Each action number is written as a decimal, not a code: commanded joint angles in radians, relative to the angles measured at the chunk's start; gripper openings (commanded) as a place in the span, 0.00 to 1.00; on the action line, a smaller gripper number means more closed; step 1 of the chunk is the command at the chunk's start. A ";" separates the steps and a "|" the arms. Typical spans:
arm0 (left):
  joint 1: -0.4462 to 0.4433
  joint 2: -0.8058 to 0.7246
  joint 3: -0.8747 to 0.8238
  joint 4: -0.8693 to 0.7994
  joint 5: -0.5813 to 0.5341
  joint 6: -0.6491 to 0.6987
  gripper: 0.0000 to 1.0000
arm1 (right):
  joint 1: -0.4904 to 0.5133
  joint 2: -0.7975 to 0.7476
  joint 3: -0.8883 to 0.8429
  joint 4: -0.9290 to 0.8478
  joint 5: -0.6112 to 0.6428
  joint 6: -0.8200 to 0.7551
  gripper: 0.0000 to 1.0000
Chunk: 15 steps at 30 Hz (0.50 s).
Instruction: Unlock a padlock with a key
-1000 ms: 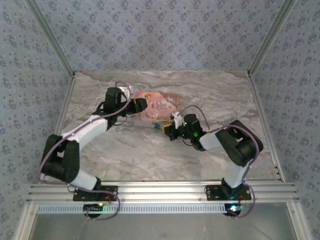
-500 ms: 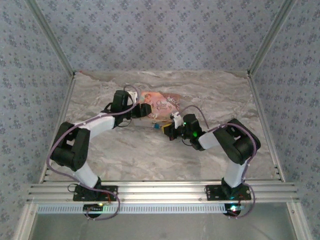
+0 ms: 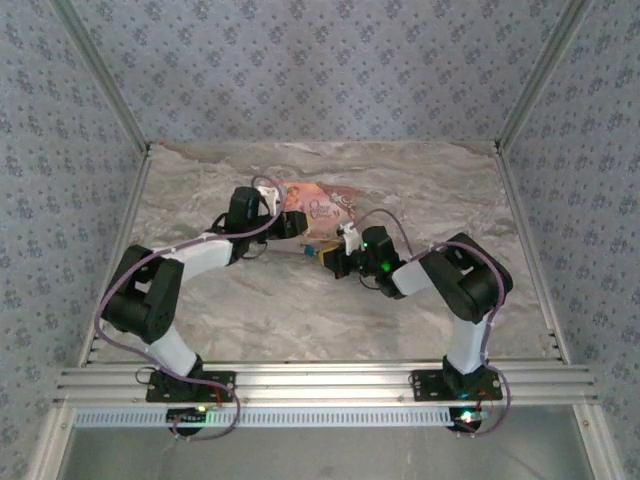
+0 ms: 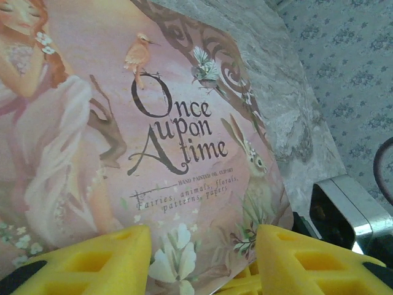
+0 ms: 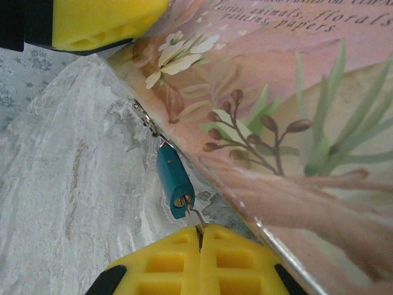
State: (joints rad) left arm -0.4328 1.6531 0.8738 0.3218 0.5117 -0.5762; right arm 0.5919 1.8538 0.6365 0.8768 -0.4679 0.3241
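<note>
The right tool (image 5: 199,236) is clamped shut on the key in the teal padlock (image 5: 174,178). The padlock hangs in plain view from the metal clasp at the pink packet's edge. The left tool (image 4: 202,258), half open and empty, straddles the packet edge; next, turn the key to open the padlock.

pink packet (image 4: 92,132) titled "Once upon A time", subline "fairies, animals, florals, patterns, papers"

Black-white arms (image 3: 195,255); purple cables (image 3: 262,184); yellow fingers (image 4: 86,261).
</note>
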 commanded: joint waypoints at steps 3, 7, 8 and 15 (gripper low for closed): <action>-0.011 0.027 -0.054 -0.079 0.006 -0.023 0.49 | 0.016 0.023 0.051 0.059 -0.018 0.024 0.00; -0.015 0.042 -0.059 -0.072 0.005 -0.027 0.48 | 0.022 0.032 0.060 0.054 -0.016 0.024 0.00; -0.015 0.044 -0.060 -0.072 0.004 -0.027 0.48 | 0.022 0.034 0.060 0.054 -0.016 0.024 0.00; -0.031 0.048 -0.049 -0.147 -0.040 0.017 0.48 | 0.025 0.035 0.062 0.045 -0.011 0.024 0.00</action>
State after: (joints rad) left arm -0.4480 1.6554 0.8604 0.3519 0.5068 -0.5804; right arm 0.6060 1.8759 0.6659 0.8875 -0.4713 0.3340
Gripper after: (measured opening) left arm 0.483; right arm 0.061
